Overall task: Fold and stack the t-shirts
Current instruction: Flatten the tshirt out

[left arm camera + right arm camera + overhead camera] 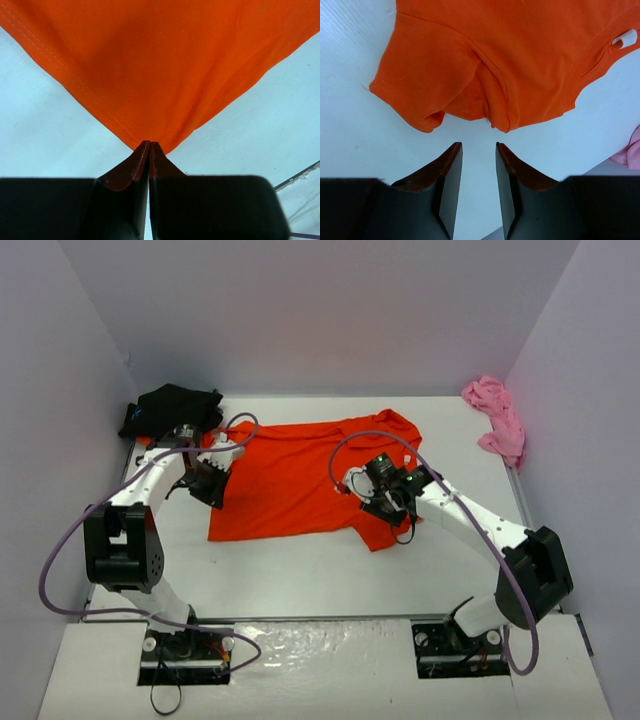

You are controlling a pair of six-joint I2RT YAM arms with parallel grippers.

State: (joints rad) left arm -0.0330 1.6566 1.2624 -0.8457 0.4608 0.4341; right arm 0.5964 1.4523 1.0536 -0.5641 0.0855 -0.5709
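Observation:
A bright orange-red t-shirt [300, 480] lies spread flat mid-table. My left gripper [215, 492] sits at its left edge. In the left wrist view the jaws [149, 145] are pressed together, empty, above a hemmed corner of that shirt [160, 65], which fans out ahead of them. My right gripper [384, 502] hovers at the shirt's right side. Its jaws [479, 145] are open over bare table, just short of a sleeve [415, 85] and a bunched fold [495, 105]. A black t-shirt [170, 408] is crumpled at the back left, a pink t-shirt [497, 420] at the back right.
Pale walls close in the white table [300, 580] at the back and both sides. A purple cable loops over each arm. A white label [625, 37] shows at the orange shirt's collar. A bit of pink cloth [630, 150] shows at the right wrist view's right edge.

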